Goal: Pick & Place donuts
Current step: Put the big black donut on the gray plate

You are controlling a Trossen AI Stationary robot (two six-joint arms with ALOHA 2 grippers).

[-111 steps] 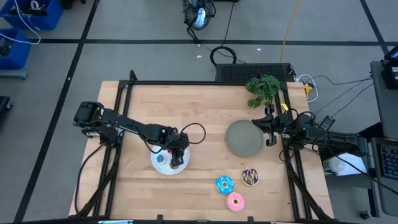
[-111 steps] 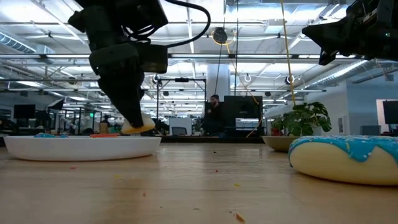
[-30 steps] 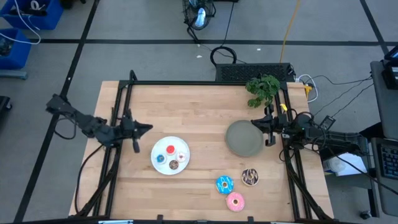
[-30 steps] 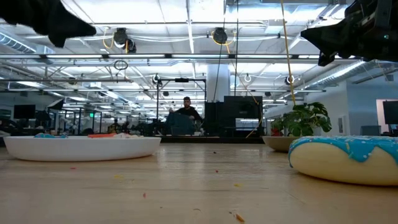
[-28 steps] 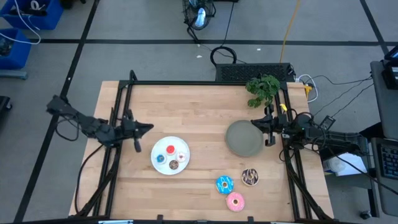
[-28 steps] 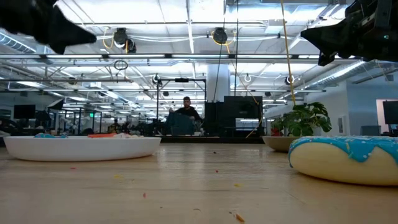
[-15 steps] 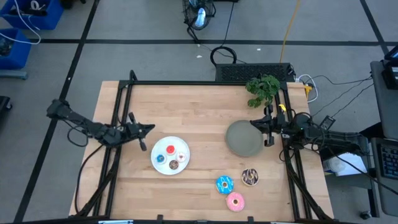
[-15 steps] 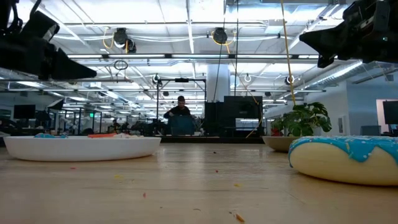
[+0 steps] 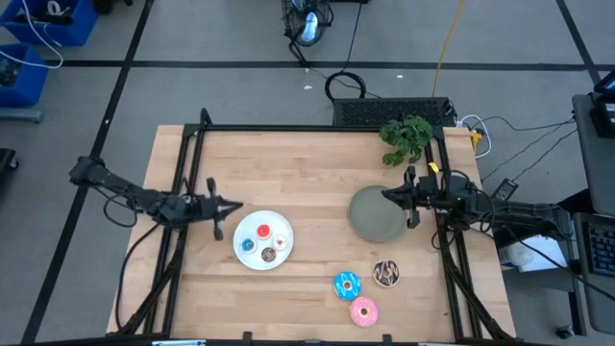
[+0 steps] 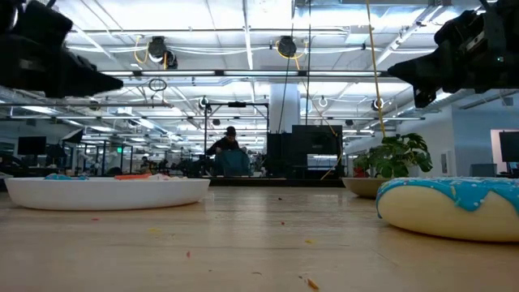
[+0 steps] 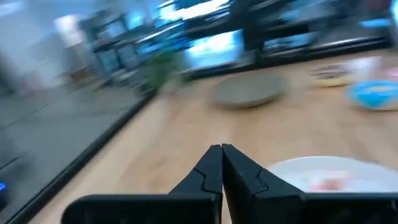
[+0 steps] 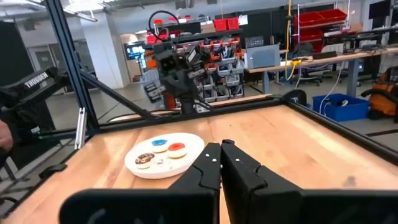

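A pale wooden counter [image 9: 307, 183] edged by a black metal frame [image 9: 188, 154] stands on a grey floor [image 9: 231, 86] crossed by dark lines, with blue bins [image 9: 29, 43] at the far left corner, a coiled black cable [image 9: 344, 86] behind the counter and a green potted plant [image 9: 406, 137] at its far right corner. Seen level across the counter, the room is a wide open hall under rows of bright ceiling lights [image 10: 243, 16], with a person [image 10: 229, 154] at distant desks. The right wrist view shows red storage bins [image 12: 323, 17] on shelving, workbenches and a blue crate [image 12: 339, 106] on the floor.
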